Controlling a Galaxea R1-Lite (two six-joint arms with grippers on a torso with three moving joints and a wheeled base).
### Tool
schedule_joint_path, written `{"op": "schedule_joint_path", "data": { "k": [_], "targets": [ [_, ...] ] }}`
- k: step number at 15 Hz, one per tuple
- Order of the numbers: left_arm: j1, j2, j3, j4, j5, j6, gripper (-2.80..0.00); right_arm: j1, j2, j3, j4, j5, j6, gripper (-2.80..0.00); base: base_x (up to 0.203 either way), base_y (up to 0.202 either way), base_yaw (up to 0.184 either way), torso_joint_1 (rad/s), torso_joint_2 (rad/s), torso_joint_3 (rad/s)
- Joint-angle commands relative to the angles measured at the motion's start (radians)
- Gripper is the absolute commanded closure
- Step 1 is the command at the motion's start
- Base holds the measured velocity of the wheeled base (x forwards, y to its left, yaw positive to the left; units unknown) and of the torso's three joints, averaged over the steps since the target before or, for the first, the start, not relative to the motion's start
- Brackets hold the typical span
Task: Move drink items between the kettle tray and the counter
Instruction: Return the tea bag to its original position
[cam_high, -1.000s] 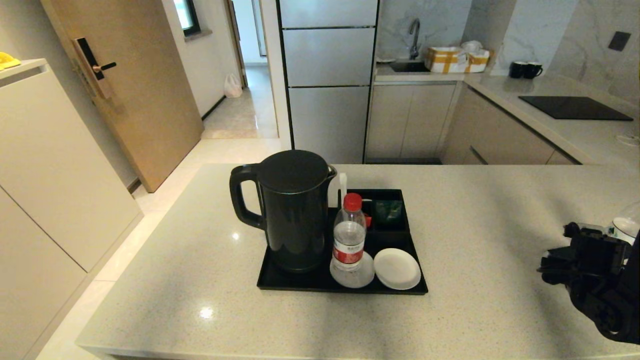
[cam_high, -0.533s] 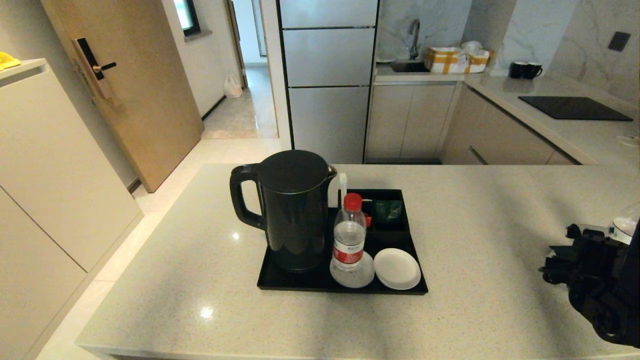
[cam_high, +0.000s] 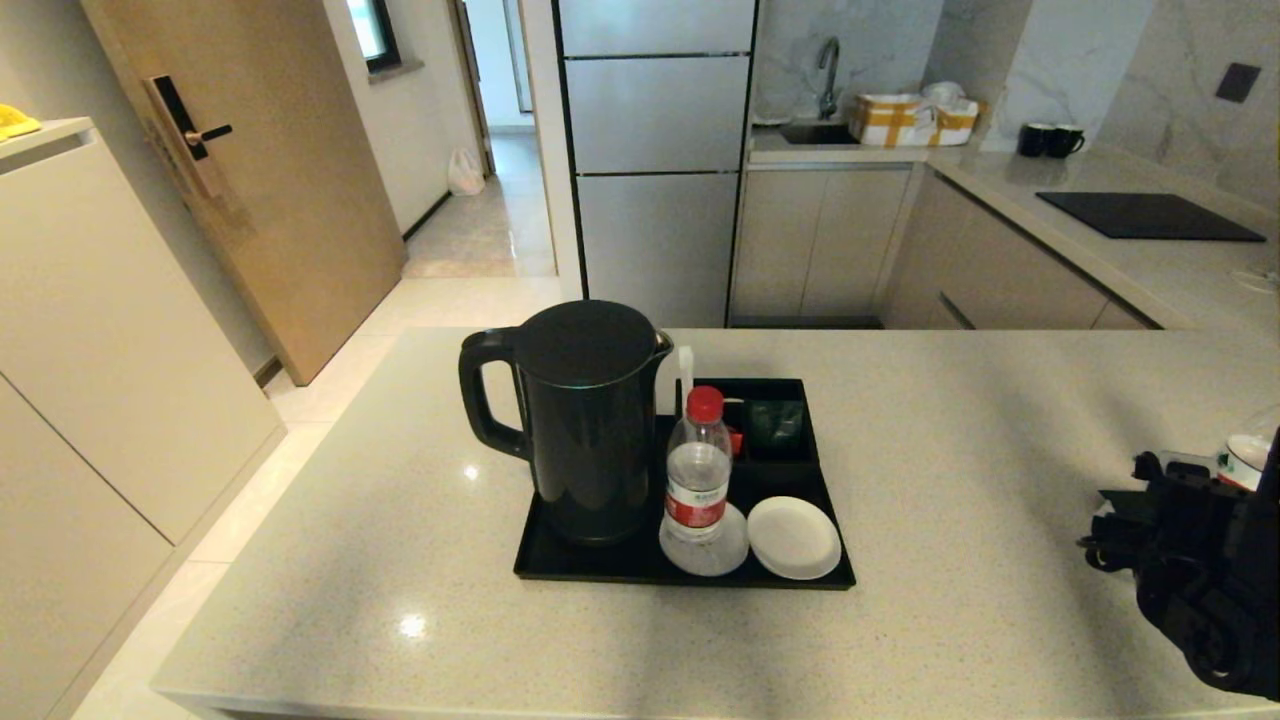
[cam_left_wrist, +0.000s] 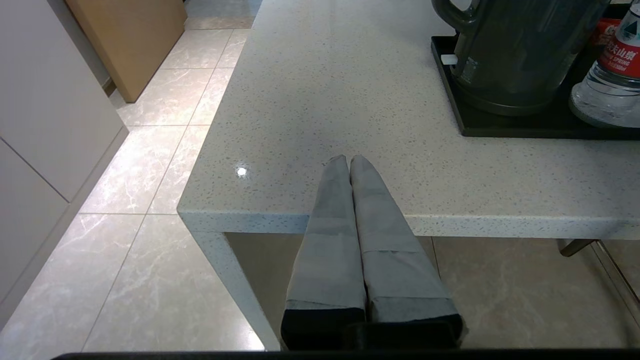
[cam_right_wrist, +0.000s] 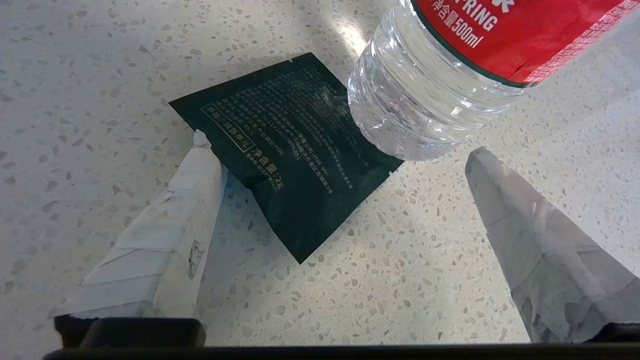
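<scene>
In the head view the black kettle tray (cam_high: 600, 570) sits mid-table on the pale speckled table (cam_high: 950, 450), carrying the tall black kettle (cam_high: 585, 420), a water bottle with a red cap (cam_high: 698, 465) standing on a round white coaster (cam_high: 730, 555), a second white coaster (cam_high: 795, 537) just beside it, and a dark green sachet (cam_high: 777, 422) in one of the small compartments at the tray's far end. The right gripper (cam_high: 1105, 530) shows only as a dark mass at the right edge of that view, low over the table and well apart from the tray, with part of another bottle (cam_high: 1248, 455) just behind it; whether its fingers are spread cannot be made out there. The right wrist view fills that in: the right gripper (cam_right_wrist: 340, 150) is wide open over the table, its taped fingers (cam_right_wrist: 185, 200) straddling a second green sachet (cam_right_wrist: 285, 150) that lies flat on the stone, one fingertip touching the sachet's edge. A second clear bottle with a red label (cam_right_wrist: 425, 95) stands on or just over the sachet's far corner. The left arm is out of the head view. Its wrist view shows the left gripper (cam_left_wrist: 348, 160) with fingers pressed together, holding nothing, at the table's near edge, well apart from the tray's corner (cam_left_wrist: 465, 125), the kettle's base (cam_left_wrist: 505, 65) and the tray bottle (cam_left_wrist: 607, 80).
</scene>
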Motion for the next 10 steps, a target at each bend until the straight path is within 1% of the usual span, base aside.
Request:
{"op": "schedule_joint_path", "data": {
  "k": [1,3,4,10],
  "targets": [
    [0.001,0.001,0.002,0.0,0.0,0.0,0.0,0.003,0.004,0.004,-0.006,0.001,0.0,-2.8,0.0,0.0,0.0,0.0,0.0,0.0],
    [0.0,0.001,0.002,0.0,0.0,0.0,0.0,0.005,0.004,0.002,-0.006,-0.001,0.0,-2.8,0.0,0.0,0.0,0.0,0.0,0.0],
    [0.0,0.001,0.002,0.0,0.0,0.0,0.0,0.005,0.003,0.002,-0.007,-0.001,0.0,0.0,0.0,0.0,0.0,0.0,0.0,0.0],
    [0.0,0.001,0.002,0.0,0.0,0.0,0.0,0.014,0.01,0.005,-0.008,-0.001,0.003,0.0,0.0,0.0,0.0,0.0,0.0,0.0]
  ]
}}
